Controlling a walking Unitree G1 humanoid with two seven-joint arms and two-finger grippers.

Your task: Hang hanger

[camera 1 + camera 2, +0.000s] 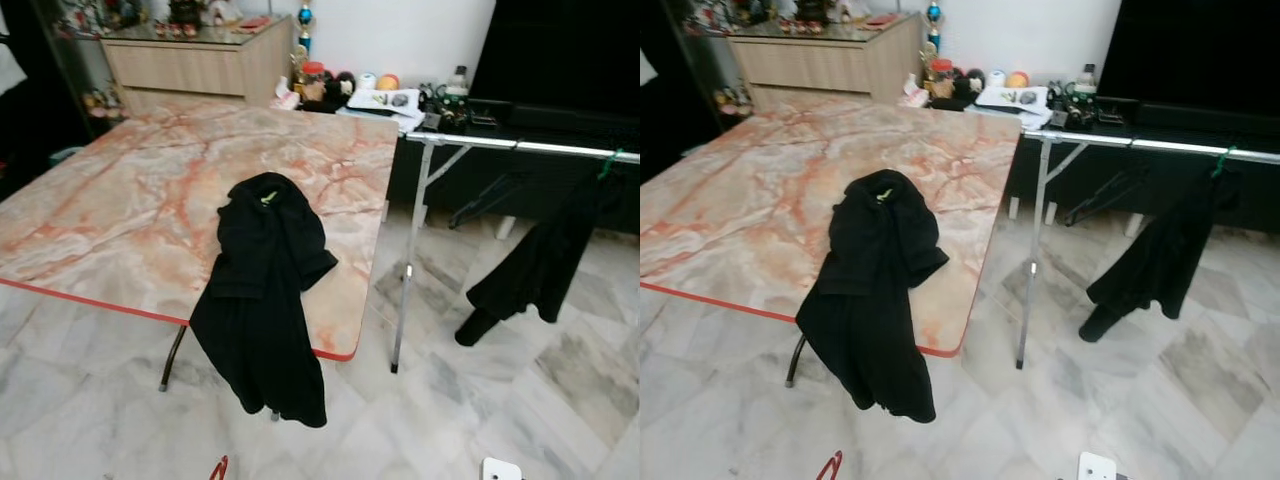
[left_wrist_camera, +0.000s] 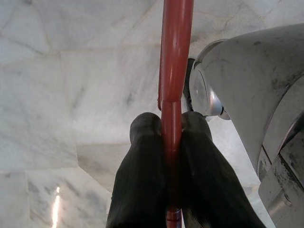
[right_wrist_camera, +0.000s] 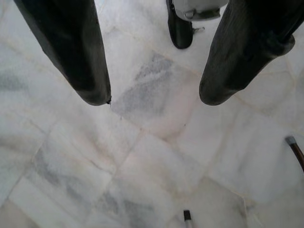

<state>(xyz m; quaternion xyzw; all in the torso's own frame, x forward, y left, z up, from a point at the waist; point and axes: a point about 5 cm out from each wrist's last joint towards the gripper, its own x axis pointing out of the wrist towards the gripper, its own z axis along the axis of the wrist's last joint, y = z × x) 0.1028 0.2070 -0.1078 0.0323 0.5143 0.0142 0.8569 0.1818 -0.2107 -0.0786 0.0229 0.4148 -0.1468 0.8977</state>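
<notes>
The left claw [image 2: 171,137] pinches a red hanger [image 2: 175,71], held low over the floor, likely ready for the black shirt [image 1: 262,290] draped off the counter [image 1: 120,200]. The right claw [image 3: 154,95] hangs spread and idle.

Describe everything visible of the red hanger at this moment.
The red hanger appears in the left wrist view as a smooth, glossy red bar, plastic by its look, running straight between the two black fingers of the left hand, which is shut on it above the pale marble floor. A small red tip of it pokes up at the bottom edge of the head views. Its hook and full shape are hidden.
</notes>
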